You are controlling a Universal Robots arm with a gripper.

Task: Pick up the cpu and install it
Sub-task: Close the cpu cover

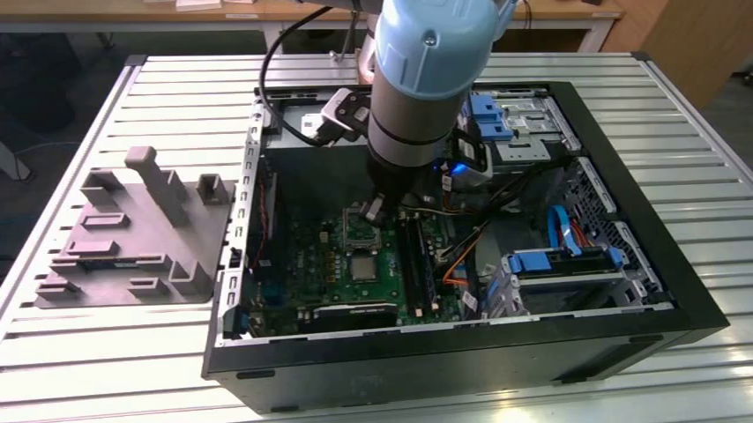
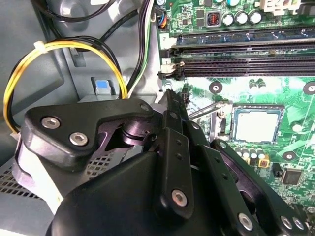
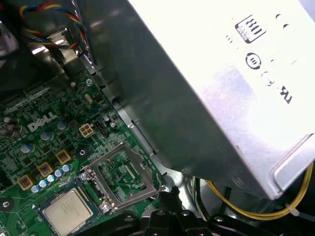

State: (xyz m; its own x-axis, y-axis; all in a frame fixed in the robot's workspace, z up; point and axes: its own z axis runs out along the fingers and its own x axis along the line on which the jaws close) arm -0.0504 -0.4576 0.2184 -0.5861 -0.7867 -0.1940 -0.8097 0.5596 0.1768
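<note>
1. The case [image 1: 659,291] lies open on the tabletop [image 1: 118,370]; its walls and the arm [image 1: 429,79] hide much of the inside in the exterior view.
2. The board [image 2: 295,98] is cut off at the edges in both wrist views.
3. The gripper [image 2: 168,96] hangs low over the board; its fingers [image 2: 172,142] look pressed together on nothing, the tips near the open socket frame [image 3: 120,174]; we cannot tell whether they touch it.
4. The cpu [image 2: 258,123] lies flat in the socket, beside that raised frame, apart from the gripper.
5. We judge the cpu light, stiff, thin and smooth, and fragile on its underside; we would hold it by two opposite edges, never across the faces; whether it is fully seated we cannot make out.
</note>
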